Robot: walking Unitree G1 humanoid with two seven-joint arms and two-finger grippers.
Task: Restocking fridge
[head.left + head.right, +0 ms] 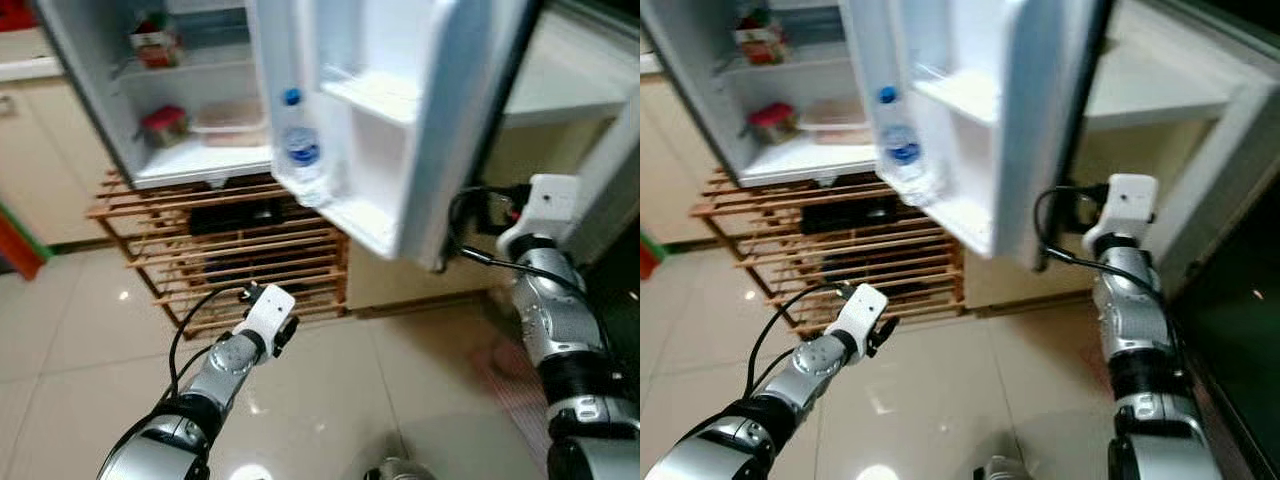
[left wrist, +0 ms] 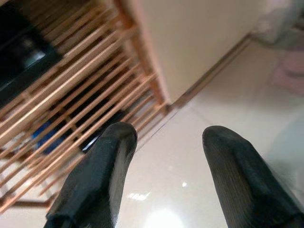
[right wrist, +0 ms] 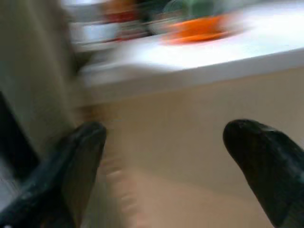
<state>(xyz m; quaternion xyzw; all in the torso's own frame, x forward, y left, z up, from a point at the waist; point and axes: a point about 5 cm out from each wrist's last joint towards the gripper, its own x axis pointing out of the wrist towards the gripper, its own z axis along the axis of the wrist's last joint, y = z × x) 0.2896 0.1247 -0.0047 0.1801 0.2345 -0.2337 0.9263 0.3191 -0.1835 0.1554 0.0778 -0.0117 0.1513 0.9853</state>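
Note:
The small white fridge (image 1: 120,110) stands open on a wooden slatted rack (image 1: 240,262). Its door (image 1: 440,120) swings out toward me, with a blue-capped water bottle (image 1: 299,150) in the lower door shelf. Inside sit a red carton (image 1: 155,45), a red-lidded tub (image 1: 165,122) and a flat clear container (image 1: 230,115). My left gripper (image 2: 166,135) hangs open and empty above the floor tiles in front of the rack. My right gripper (image 3: 164,130) is open and empty, raised behind the door's outer edge, its white wrist (image 1: 548,205) beside that edge; the right wrist view is blurred.
A white counter (image 1: 570,80) over a beige cabinet front stands behind the open door at the right. Beige cabinets (image 1: 40,160) are to the left of the fridge, with a red and green object (image 1: 20,245) on the floor below them. Glossy tiles (image 1: 380,380) lie in front.

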